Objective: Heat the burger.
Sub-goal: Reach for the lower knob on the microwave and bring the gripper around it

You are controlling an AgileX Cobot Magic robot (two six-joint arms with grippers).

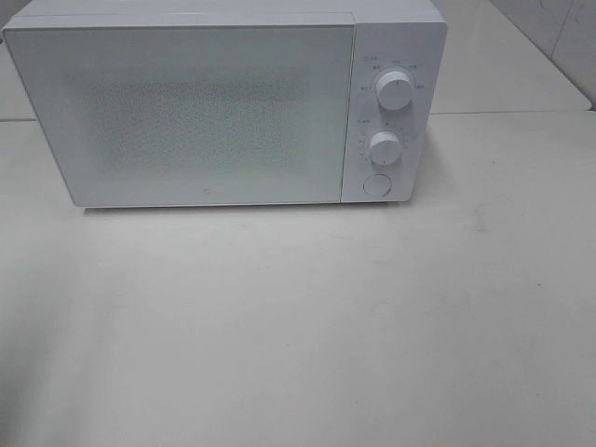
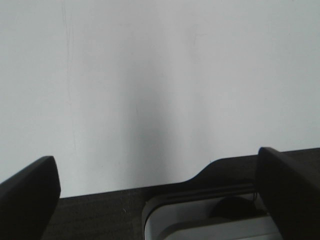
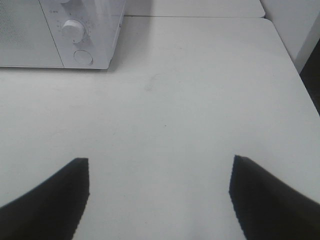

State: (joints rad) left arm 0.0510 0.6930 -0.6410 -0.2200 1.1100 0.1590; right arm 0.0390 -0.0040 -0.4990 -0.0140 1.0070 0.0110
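Note:
The burger is out of view in every frame. A white microwave (image 1: pixel 223 102) stands at the back of the white table (image 1: pixel 298 317) with its door shut; the frosted door hides the inside. It has two round knobs (image 1: pixel 393 90) and a round button on its right panel. Neither arm shows in the high view. My left gripper (image 2: pixel 157 187) is open over bare white surface, nothing between its dark fingers (image 2: pixel 30 195). My right gripper (image 3: pixel 159 190) is open above the tabletop, well in front of the microwave's control panel (image 3: pixel 80 35).
The table's right edge (image 3: pixel 300 75) drops off beside a white wall. In the left wrist view a dark floor strip and a grey-white base (image 2: pixel 200 220) lie near the fingers. A seam runs across the table behind the microwave.

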